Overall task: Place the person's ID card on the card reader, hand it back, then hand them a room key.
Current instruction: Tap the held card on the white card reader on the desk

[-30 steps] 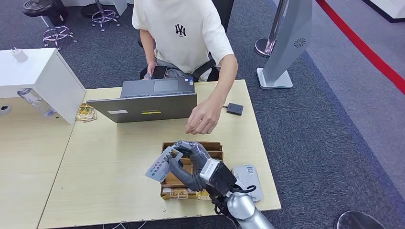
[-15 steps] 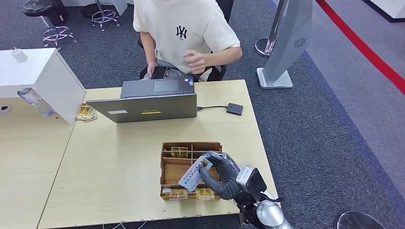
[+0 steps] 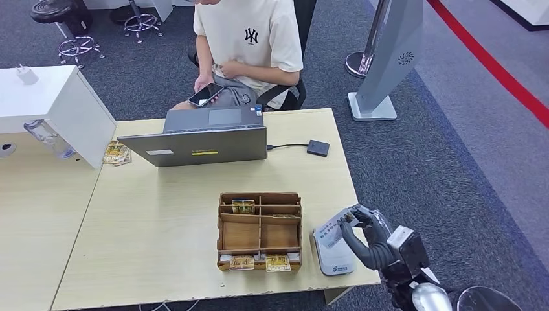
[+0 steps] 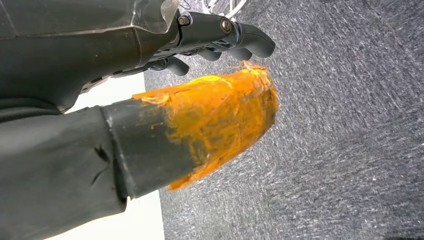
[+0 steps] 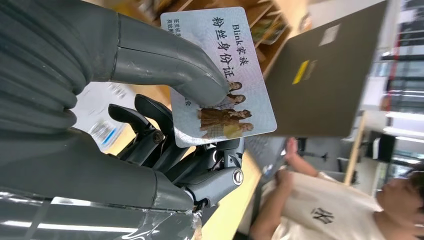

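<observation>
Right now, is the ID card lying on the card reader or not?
Not yet: the right hand holds the ID card tilted above the card reader.

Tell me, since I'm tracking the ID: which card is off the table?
The card pinched in the right hand, over the reader. The other cards lie in the wooden tray and on the table left of the laptop.

This looks like an office or reception area set up as a check-in desk: a pale wooden surface [image 3: 162, 214] on grey carpet [image 3: 447, 162], an open grey laptop [image 3: 201, 139], a brown compartmented cardboard organiser [image 3: 260, 230], what seems a grey card reader [image 3: 331, 256], and chrome-based stools [image 3: 78, 45] behind.
</observation>
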